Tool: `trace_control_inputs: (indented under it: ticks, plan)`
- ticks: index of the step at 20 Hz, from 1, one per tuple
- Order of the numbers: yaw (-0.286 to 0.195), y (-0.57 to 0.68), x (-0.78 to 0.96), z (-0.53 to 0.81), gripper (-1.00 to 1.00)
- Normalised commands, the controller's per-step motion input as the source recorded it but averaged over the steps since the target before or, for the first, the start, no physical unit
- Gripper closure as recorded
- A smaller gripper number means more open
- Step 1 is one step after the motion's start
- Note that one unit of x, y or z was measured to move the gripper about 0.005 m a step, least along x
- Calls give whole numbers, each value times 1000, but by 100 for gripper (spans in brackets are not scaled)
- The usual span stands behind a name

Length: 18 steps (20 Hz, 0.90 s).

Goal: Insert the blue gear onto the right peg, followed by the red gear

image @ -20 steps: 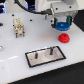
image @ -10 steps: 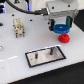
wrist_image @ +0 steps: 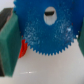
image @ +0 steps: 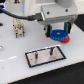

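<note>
Blue gear (image: 58, 35) hangs clamped in the end effector (image: 58, 33), above the surface and up-right of the grey plate (image: 45, 56). Its right peg (image: 50, 49) is thin; a tilted gear could jam, or strike the red gear (image: 65, 40) alongside.

blue gear (wrist_image: 47, 27) between fingers (wrist_image: 10, 44) (close)

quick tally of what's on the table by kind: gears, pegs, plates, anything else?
Gears: 2, the blue gear at the gripper and the red gear beside it
Pegs: 2, including the right peg
Grey plate: 1
Small beige object, too blurred to name: 1
Total: 6
</note>
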Motion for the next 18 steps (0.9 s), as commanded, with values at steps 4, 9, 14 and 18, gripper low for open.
trace_control_inputs:
  ticks: [4, 9, 14, 18]
  plan:
    - [0, -201, 523, 3, 100]
    - [0, -287, 382, -45, 100]
    - [0, -277, 210, -113, 100]
    - [0, -105, 189, -221, 100]
